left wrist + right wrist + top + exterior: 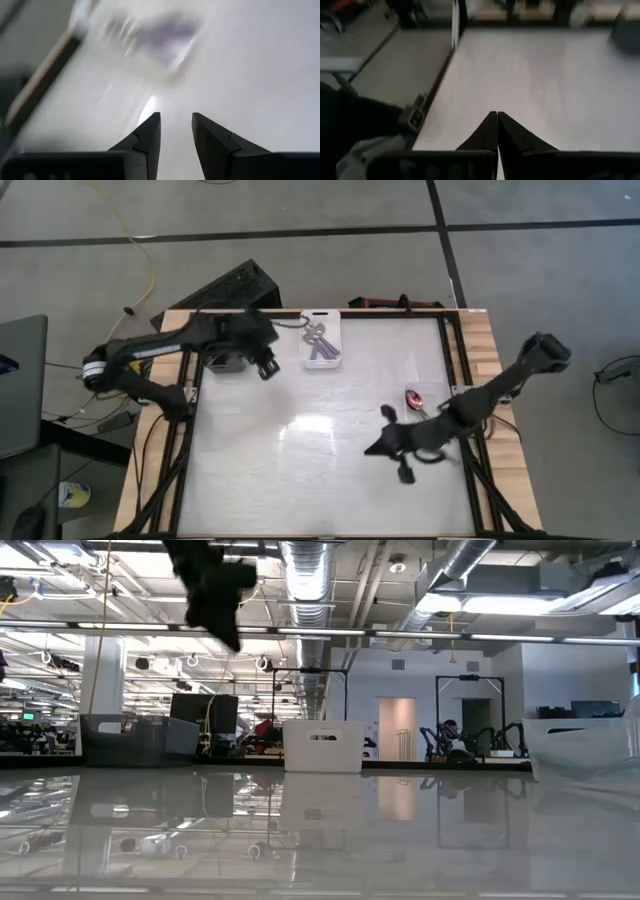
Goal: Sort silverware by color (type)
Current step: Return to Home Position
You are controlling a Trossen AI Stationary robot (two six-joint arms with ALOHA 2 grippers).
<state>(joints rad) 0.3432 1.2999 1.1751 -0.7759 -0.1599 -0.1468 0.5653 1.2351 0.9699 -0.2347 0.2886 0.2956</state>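
Purple-handled spoons (320,343) lie in the white bin (338,330) at the bench's (300,480) far edge. One pink-bowled spoon (412,397) lies in a clear bin near the right edge, just beside the right arm. The right gripper (374,447), fingers pressed together and empty, hangs inboard of it. The left gripper (268,368), fingers spread and empty, hovers between the dark bin (125,738) and the white bin. Hazard: a low right-arm retreat could sweep the clear bin off the bench.
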